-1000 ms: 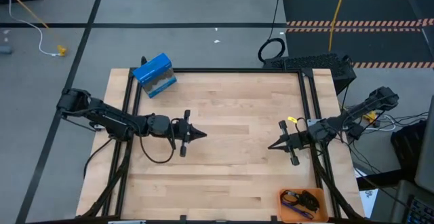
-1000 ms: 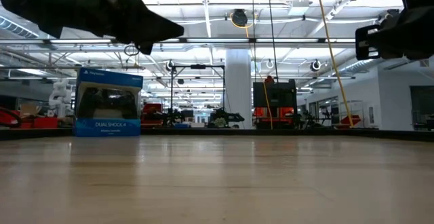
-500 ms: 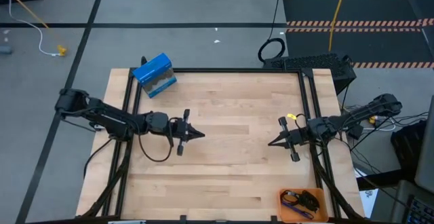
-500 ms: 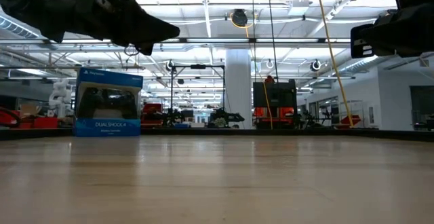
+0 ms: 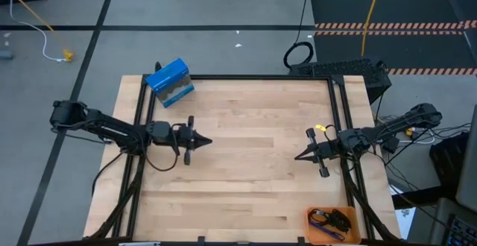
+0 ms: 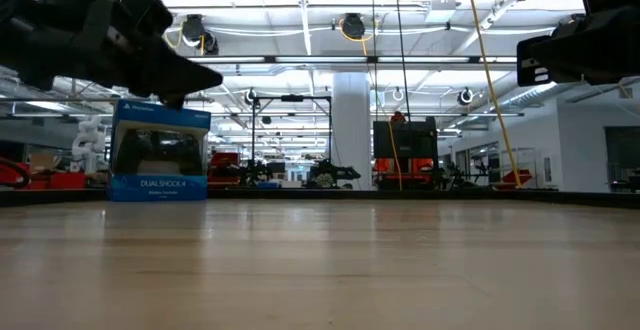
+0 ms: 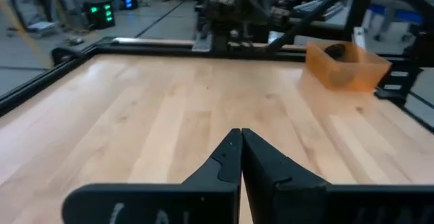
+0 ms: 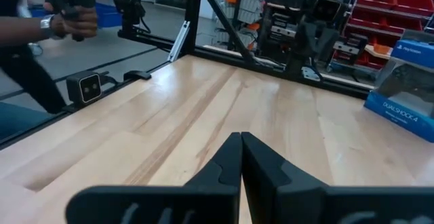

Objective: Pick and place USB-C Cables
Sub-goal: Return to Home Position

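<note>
The USB-C cables lie in an orange tray [image 5: 334, 224] at the table's near right corner: a purple-blue bundle [image 5: 322, 219] and black coils [image 5: 342, 218]. The left wrist view shows the tray [image 7: 347, 66] with a black coil [image 7: 337, 49] in it. My left gripper [image 5: 209, 141] hovers shut over the left half of the table, pointing right [image 7: 241, 133]. My right gripper [image 5: 297, 159] hovers shut over the right half, pointing left [image 8: 241, 136]. Both are far from the tray and hold nothing.
A blue DualShock 4 box [image 5: 170, 82] stands at the far left corner [image 6: 160, 150]. A black hoop-shaped cable ring [image 5: 298, 54] lies on the floor beyond the far edge. A person's arm [image 8: 41, 27] shows beyond the table. Bare wood lies between the arms.
My left arm has drawn back toward the table's left edge, and its gripper has sunk a little in the low view, staying shut. The right arm has kept nearly still.
</note>
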Motion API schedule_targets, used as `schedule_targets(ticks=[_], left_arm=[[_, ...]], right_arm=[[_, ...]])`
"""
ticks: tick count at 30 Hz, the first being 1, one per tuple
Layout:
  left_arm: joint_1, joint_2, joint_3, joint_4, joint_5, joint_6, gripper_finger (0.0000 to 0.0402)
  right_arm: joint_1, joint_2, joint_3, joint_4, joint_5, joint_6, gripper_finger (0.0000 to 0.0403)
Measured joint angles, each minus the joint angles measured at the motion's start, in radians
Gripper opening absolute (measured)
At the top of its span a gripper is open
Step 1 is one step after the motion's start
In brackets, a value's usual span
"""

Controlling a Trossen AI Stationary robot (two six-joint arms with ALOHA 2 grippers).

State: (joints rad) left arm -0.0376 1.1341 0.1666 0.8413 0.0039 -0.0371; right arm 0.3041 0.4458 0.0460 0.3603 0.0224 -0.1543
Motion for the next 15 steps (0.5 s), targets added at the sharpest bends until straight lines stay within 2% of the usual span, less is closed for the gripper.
schedule_targets(ticks=[11, 15], left_arm=[[-0.010, -0.135, -0.154, 0.089, -0.049, -0.027, 0.0007], [-0.010, -0.172, -0.158, 0.052, -0.057, -0.022, 0.0004]], right_arm=[[-0.026, 0.000, 0.000, 0.001, 0.001, 0.002, 0.0000], [-0.040, -0.015, -0.001, 0.001, 0.001, -0.006, 0.0000]])
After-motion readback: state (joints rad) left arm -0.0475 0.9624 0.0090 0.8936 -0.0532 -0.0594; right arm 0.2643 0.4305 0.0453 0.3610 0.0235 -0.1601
